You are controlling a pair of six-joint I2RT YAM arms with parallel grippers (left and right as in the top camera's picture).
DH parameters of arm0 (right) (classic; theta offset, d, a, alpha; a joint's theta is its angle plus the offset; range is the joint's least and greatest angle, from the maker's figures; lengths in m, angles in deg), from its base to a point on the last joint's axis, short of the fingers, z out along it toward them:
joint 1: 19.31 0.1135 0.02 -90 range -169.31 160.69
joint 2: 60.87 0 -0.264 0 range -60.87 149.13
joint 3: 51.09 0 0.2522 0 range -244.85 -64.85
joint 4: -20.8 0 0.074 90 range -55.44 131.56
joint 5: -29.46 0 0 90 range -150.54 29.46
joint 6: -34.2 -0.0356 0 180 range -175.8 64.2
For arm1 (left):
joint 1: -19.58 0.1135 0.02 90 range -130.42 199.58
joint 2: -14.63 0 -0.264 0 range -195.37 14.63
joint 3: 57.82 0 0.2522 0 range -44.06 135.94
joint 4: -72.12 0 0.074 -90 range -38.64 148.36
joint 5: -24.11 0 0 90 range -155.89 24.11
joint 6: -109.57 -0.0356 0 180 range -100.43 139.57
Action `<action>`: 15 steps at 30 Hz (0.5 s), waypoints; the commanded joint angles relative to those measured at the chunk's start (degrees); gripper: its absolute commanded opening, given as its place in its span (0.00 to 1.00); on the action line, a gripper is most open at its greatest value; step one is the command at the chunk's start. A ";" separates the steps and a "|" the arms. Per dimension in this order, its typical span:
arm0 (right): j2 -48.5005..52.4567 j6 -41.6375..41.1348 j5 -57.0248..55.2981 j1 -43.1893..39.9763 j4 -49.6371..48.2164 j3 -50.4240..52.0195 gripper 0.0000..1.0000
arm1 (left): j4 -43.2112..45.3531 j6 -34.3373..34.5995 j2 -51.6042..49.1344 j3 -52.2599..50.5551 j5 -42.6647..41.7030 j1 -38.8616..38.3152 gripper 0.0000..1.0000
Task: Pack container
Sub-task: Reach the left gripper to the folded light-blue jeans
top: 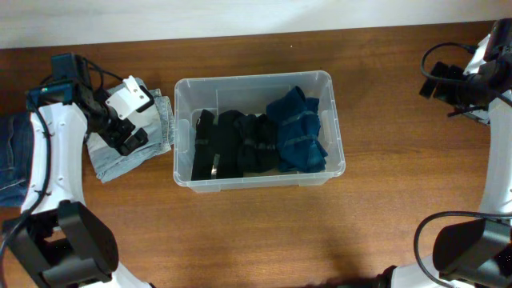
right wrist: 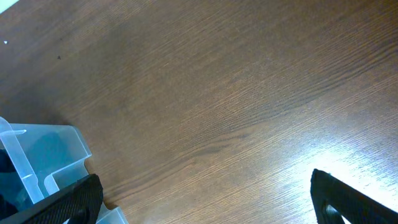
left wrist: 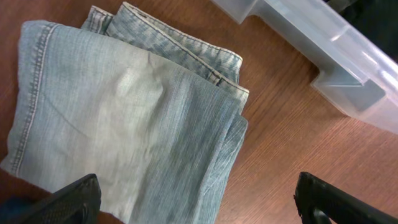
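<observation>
The left gripper (left wrist: 198, 202) is standing wide, with nothing between its fingers, and is hovering directly over a folded pair of pale jeans (left wrist: 124, 124). In the left wrist view its two dark fingertips are showing at the lower corners, straddling the near edge of the fold. That spread looks suited to dropping down around the thick stack of denim.

The jeans are lying flat on the wooden table (top: 264, 232), just beside the container (top: 256, 78) at its nine o'clock. They are likely staged there as the next item to go in.

The container is sitting near the table's middle. Black garments (top: 232, 144) are filling its nine o'clock half and dark blue ones (top: 298, 132) are bunched toward three o'clock. The pile is leaving little free room, so fitting the jeans may mean laying them on top.

The right gripper (top: 438, 80) is also gaping, with nothing in it. It is parked well apart from the container, at about its two o'clock, apparently keeping clear of the left arm's work. Its wrist camera is showing bare wood and only a corner of the container.

The left arm is covering part of the jeans from overhead. A darker denim piece (top: 10, 152) is being cut off at the frame's nine o'clock edge, so I cannot tell what it is. How many black items are lying in the container is hard to make out.
</observation>
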 commanded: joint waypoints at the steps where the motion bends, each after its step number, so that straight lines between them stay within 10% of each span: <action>1: -0.28 0.37 -0.48 -0.17 0.04 -0.39 0.99 | 0.57 -1.16 -2.54 -0.44 -1.29 0.39 1.00; 15: -0.28 0.37 -0.48 -0.17 0.02 -0.37 0.98 | 1.46 -1.16 -7.89 -0.48 -1.29 0.28 1.00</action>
